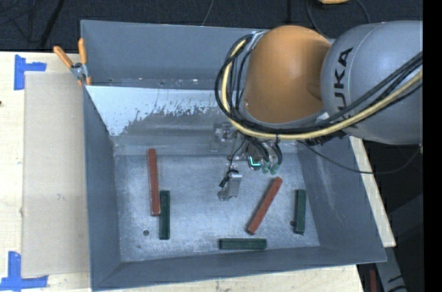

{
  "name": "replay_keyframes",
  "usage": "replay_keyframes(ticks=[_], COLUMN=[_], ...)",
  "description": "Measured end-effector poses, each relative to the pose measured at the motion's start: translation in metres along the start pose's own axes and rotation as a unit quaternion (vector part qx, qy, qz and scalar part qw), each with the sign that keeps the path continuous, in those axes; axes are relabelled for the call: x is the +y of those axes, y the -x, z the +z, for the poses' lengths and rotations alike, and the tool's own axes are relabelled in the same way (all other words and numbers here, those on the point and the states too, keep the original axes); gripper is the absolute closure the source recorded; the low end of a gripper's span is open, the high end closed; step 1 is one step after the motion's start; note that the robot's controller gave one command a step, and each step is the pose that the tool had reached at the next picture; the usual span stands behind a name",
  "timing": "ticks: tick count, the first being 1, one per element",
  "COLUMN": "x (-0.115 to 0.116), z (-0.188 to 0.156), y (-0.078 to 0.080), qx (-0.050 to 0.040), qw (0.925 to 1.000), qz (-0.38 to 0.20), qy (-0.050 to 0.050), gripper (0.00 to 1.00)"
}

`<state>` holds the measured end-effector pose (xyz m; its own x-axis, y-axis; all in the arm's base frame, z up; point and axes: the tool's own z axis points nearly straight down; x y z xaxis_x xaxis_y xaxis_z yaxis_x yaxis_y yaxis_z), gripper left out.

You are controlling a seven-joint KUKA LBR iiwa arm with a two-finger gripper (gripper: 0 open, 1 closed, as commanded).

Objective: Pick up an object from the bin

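The tool (230, 186) hangs low over bare floor near the middle of the grey bin (102, 166), under the arm's orange cover (283, 73). Whether it is apart or together cannot be told from this angle, and nothing shows clamped in it. The nearest thing is a slanted red-brown bar (264, 205), lying flat just to the view's right of the tool and apart from it. Its long axis runs from upper right down to lower left. A pick here would likely need a short shift rightward and a wrist turn, so the tool closes across the bar's narrow width. A dark green bar (299, 211) lies just to the view's right of it, and another green bar (242, 244) lies along the near wall. A second red-brown bar (152, 180) sits well apart at the left.
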<state>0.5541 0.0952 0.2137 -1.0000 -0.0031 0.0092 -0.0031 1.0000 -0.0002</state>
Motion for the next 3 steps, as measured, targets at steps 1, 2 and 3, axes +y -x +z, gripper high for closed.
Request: replay_keyframes(ticks=[1,2,3], x=[-0.058,-0.107,-0.119], z=[0.064,0.094,0.145], y=[-0.049,-0.062,-0.040], qx=[0.0016,-0.0011,-0.0035], qw=[1.0000,0.9999,0.9794], qz=[-0.001,-0.015,-0.202], qy=[-0.001,-0.001,0.000], gripper=[0.00,0.00,0.00])
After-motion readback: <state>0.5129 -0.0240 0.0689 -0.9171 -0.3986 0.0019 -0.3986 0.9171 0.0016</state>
